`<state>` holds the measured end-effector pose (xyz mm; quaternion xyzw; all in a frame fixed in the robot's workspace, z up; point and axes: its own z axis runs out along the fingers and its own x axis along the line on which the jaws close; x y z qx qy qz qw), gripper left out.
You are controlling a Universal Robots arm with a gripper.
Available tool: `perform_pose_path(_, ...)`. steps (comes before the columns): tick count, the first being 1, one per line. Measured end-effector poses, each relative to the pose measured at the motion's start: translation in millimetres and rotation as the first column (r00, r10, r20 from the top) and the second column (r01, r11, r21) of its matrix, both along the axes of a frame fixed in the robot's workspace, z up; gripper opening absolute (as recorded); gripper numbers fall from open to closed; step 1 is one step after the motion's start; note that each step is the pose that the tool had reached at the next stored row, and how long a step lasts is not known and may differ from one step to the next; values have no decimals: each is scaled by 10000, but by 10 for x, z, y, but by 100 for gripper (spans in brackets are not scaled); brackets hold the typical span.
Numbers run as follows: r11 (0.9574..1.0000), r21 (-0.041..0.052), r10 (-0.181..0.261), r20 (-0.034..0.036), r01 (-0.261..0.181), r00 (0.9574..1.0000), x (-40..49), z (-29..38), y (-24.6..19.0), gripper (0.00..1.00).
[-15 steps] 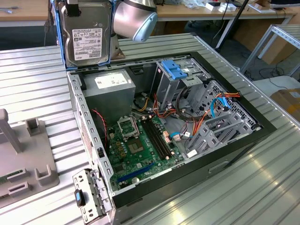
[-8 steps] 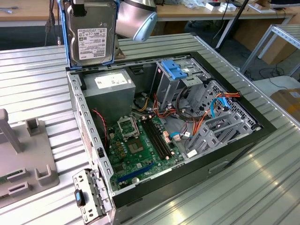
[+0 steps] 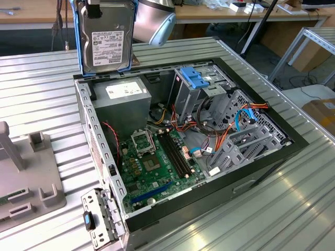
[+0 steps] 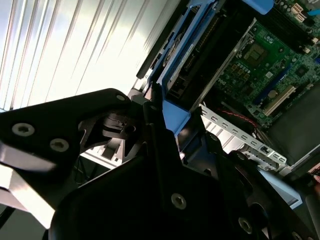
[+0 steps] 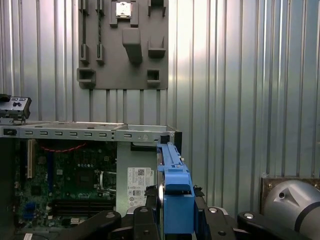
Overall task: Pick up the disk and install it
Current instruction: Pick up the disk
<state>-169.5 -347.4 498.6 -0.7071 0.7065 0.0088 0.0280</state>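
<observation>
The disk hangs upright in the air, label facing the exterior camera, with blue side rails on both long edges. The gripper is clamped narrowly on it, dark fingers pressed to either side in the first wrist view. The disk's lower edge sits just above the rim of the open computer case, at the corner by the power-supply box; whether they touch cannot be told.

On the exterior view's left, bare ribbed metal table gives open room. On its right, inside the case, lie the motherboard and tangled cables. The metal cage with its blue bracket stands well apart.

The exterior view's upper edge cuts off the disk's top and the arm. A grey fixture plate lies to the left of the case.
</observation>
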Motion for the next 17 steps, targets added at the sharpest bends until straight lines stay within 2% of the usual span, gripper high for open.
perform_pose_path(17,10000,0,1,-1,-1,10000,73,0,0,37)
